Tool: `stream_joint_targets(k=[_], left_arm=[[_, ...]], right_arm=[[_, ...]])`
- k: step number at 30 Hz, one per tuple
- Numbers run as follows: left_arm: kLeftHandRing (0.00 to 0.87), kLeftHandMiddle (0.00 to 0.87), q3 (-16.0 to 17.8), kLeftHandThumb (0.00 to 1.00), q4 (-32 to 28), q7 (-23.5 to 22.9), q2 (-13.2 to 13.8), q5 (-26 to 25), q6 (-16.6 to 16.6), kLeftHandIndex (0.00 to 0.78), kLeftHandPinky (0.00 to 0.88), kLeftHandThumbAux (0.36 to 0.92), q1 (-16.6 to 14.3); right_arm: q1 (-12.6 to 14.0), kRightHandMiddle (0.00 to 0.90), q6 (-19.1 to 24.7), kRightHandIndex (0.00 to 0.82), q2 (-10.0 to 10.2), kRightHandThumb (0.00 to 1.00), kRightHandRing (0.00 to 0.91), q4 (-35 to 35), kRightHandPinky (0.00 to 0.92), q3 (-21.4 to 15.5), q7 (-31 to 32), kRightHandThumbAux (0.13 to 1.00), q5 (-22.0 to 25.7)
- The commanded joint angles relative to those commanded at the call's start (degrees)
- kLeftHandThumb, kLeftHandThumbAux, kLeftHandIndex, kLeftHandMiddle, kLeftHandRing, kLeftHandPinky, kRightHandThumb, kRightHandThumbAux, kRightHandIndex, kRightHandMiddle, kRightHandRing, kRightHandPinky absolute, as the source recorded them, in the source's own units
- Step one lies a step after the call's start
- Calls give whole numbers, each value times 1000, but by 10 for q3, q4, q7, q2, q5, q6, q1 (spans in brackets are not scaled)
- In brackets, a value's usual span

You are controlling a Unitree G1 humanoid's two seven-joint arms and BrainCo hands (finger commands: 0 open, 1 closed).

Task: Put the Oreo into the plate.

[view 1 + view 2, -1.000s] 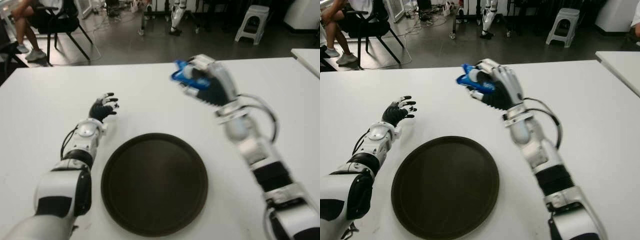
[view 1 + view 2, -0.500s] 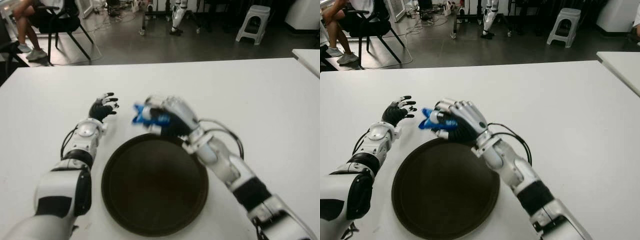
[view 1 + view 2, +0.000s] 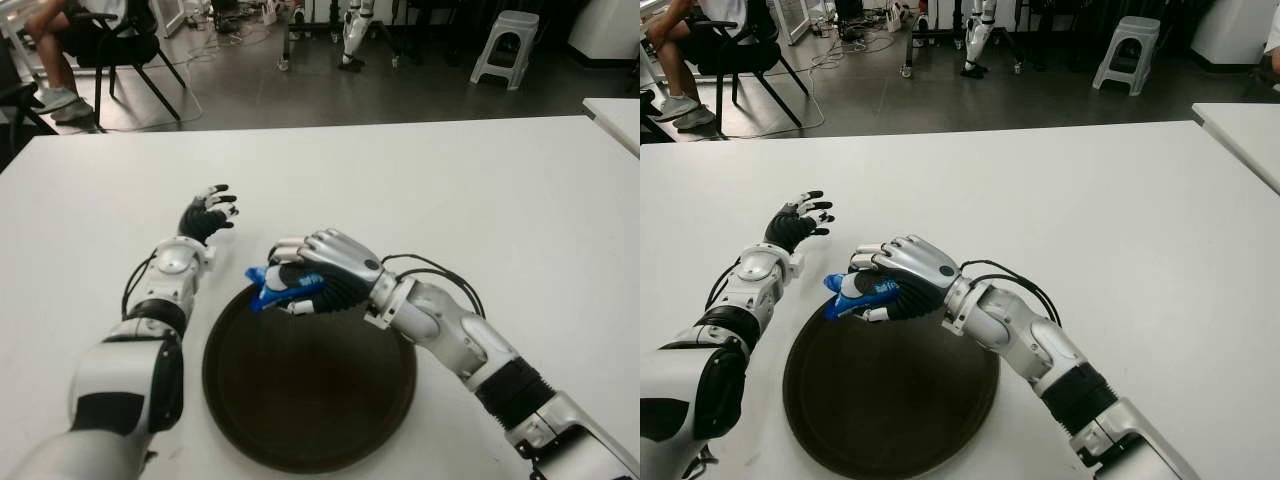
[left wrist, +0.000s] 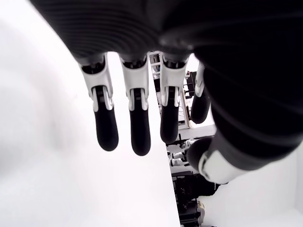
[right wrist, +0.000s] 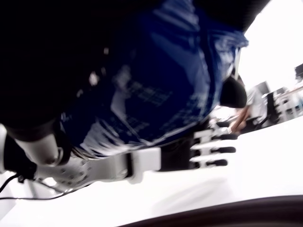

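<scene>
The right hand sits in the middle of the left eye view, at the upper left edge of the plate. Its arm comes in from the lower right corner and reaches across the plate's right side, bent at the elbow. The hand is turned palm down with its fingers curled around the blue Oreo pack. It is gripping the pack tight. One end of the pack sticks out to the left, past the fingers, over the rim of the plate. The right wrist view shows the blue pack pressed against the dark palm.

The plate is round and dark brown. It lies on the white tabletop in the lower middle of the frame.

The left hand shows in the left middle of the frame, up and to the left of the plate. Its arm stretches forward from the lower left corner. Its black fingers are spread out straight, and it holds nothing.

At the upper left of the frame, a person sits on a chair on the floor.
</scene>
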Motion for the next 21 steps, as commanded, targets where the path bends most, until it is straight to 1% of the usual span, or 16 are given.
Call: stream_joint_targets(k=[5, 8, 11, 13, 15, 17, 18, 19, 20, 21], left_arm=[[276, 241, -1, 0, 0, 2, 0, 0, 1, 179, 313, 706, 0], [276, 242, 0, 0, 0, 4, 0, -1, 1, 181, 310, 714, 0], [276, 243, 2, 0, 0, 4, 0, -3, 2, 182, 313, 717, 0], [278, 245, 3, 0, 0, 3, -1, -5, 2, 182, 325, 711, 1], [278, 245, 3, 0, 0, 3, -1, -5, 2, 182, 329, 709, 1], [283, 247, 4, 0, 0, 3, -2, -6, 1, 182, 334, 699, 1], [283, 248, 5, 0, 0, 3, -2, -6, 1, 182, 335, 697, 1], [284, 248, 5, 0, -1, 4, -2, -6, 1, 182, 335, 695, 1], [284, 248, 5, 0, -1, 4, -2, -6, 0, 182, 335, 694, 1], [285, 248, 4, 0, -1, 5, -2, -5, 0, 182, 336, 692, 1]], right_arm=[[-1, 531, 8, 407, -7, 853, 778, -15, 786, -4, 33, 676, 4], [-1, 539, 19, 412, -14, 853, 751, -30, 739, -8, 59, 674, 5], [-5, 559, 31, 414, -23, 853, 732, -44, 715, -7, 91, 673, 4], [-8, 567, 38, 406, -29, 847, 700, -52, 674, -8, 109, 676, 5], [-9, 570, 39, 403, -35, 845, 689, -55, 660, -8, 120, 677, 5], [-11, 539, 38, 391, -40, 836, 623, -56, 597, -8, 130, 682, 5], [-14, 534, 37, 389, -43, 835, 614, -53, 589, -7, 136, 682, 5], [-15, 515, 36, 386, -45, 829, 561, -51, 544, -6, 139, 685, 5], [-15, 509, 36, 384, -46, 828, 543, -50, 528, -6, 142, 686, 6], [-20, 499, 31, 383, -44, 825, 516, -31, 505, -1, 132, 688, -4]])
